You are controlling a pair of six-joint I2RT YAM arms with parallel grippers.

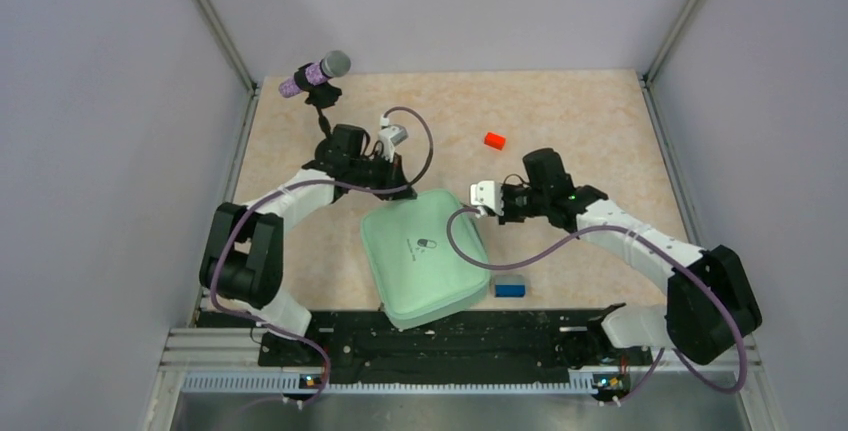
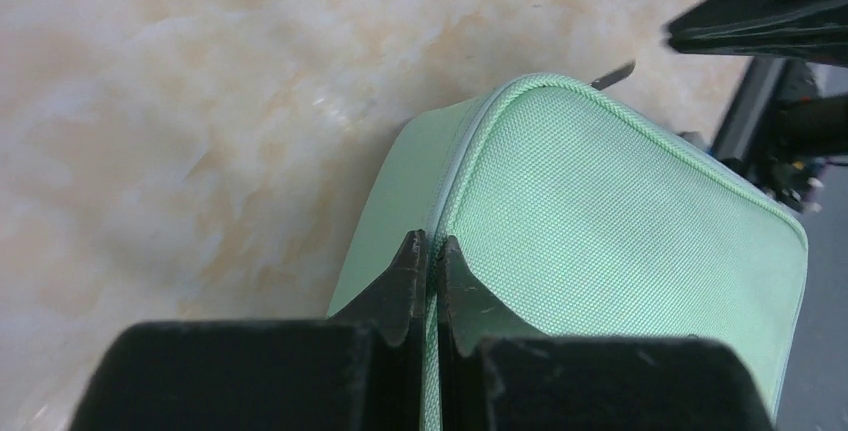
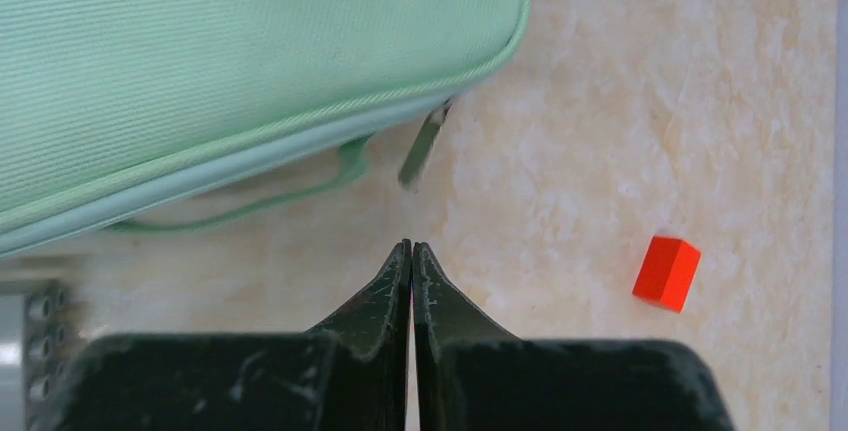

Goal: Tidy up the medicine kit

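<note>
1. Pale marbled tabletop [image 1: 580, 111], spread under and around the medicine kit [image 1: 425, 271], with grey panels on three sides.
2. Black mounting rail [image 1: 450, 346] along the near edge, overlapped by the medicine kit's near corner.
3. Left arm [image 1: 290, 196], reaching to the middle of the medicine kit's far edge. Left jaws all but pressed together and pinching the zip seam at that edge. In the left wrist view, seam line running straight in between the tips.
4. Right arm [image 1: 630, 236], reaching toward the medicine kit's far-right corner. Right jaws pressed together on nothing, tips over bare tabletop just off that corner and clear of the case.
5. Medicine kit itself: mint green, square with rounded corners, lid down, small dark pill icon facing up. Lying flat at the tabletop's near edge between the two arms, turned slightly askew, with a purple cable [image 1: 462, 241] draped over its right side.
6. Grey-headed, purple-banded microphone-like stick [image 1: 315, 74] on a black stand, well beyond the medicine kit's far-left corner.
7. Thin green carry loop [image 3: 340, 166], lying on the tabletop against the medicine kit's side nearest the right jaws.
8. Blue block [image 1: 509, 289], just beside the medicine kit's near-right corner.
9. Orange-red block [image 1: 494, 140], well beyond the medicine kit's far-right corner.
10. Metal zip pull [image 3: 425, 146], sticking out from the medicine kit's far-right corner, near the right jaws' tips but not touching them.
</note>
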